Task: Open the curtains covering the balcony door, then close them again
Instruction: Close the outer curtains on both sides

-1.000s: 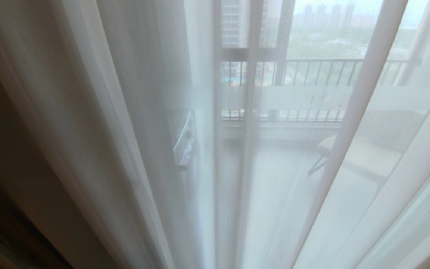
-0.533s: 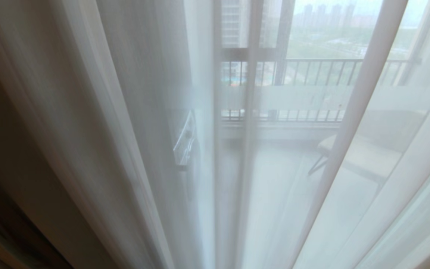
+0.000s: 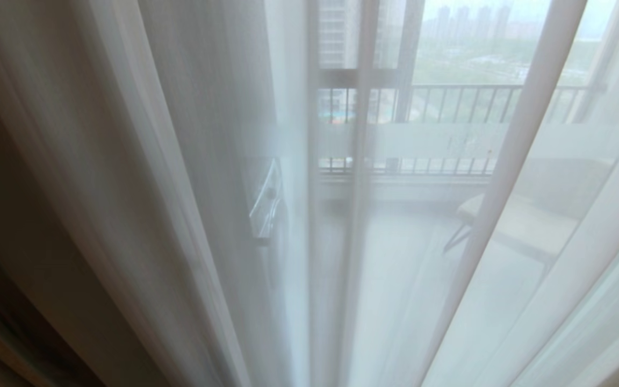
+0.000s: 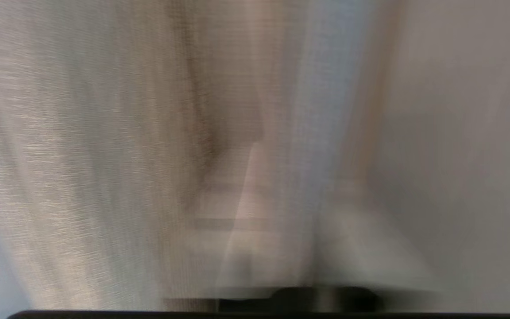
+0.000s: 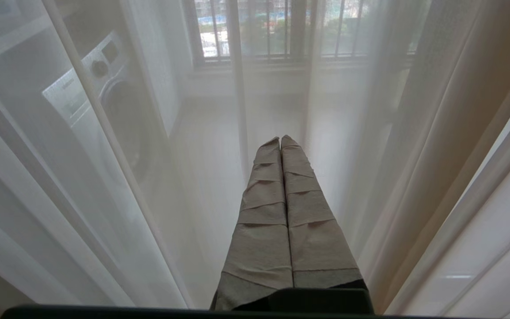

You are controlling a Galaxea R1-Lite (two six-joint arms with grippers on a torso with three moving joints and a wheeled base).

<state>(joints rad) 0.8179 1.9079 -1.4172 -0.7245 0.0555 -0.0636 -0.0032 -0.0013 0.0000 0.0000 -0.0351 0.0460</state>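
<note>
The sheer white curtains (image 3: 207,161) hang across the whole head view, with the thick cream drape (image 3: 24,193) at the far left. Through the sheer I see the balcony door and its frosted band (image 3: 427,142). Neither gripper shows in the head view. In the blurred left wrist view, curtain fabric (image 4: 82,155) fills the picture and a fold runs down between the fingers of my left gripper (image 4: 301,177), which is shut on it. My right gripper (image 5: 280,138) points at the sheer curtains (image 5: 370,155), its tape-wrapped fingers (image 5: 264,195) pressed together with nothing between them.
A washing machine's control panel shows through the sheer near the middle. Behind the glass are a chair (image 3: 503,220), the balcony railing (image 3: 449,102) and the washing machine (image 5: 95,97).
The dark folds at the lower left edge of the head view have shifted slightly. Everything else there looks the same.
</note>
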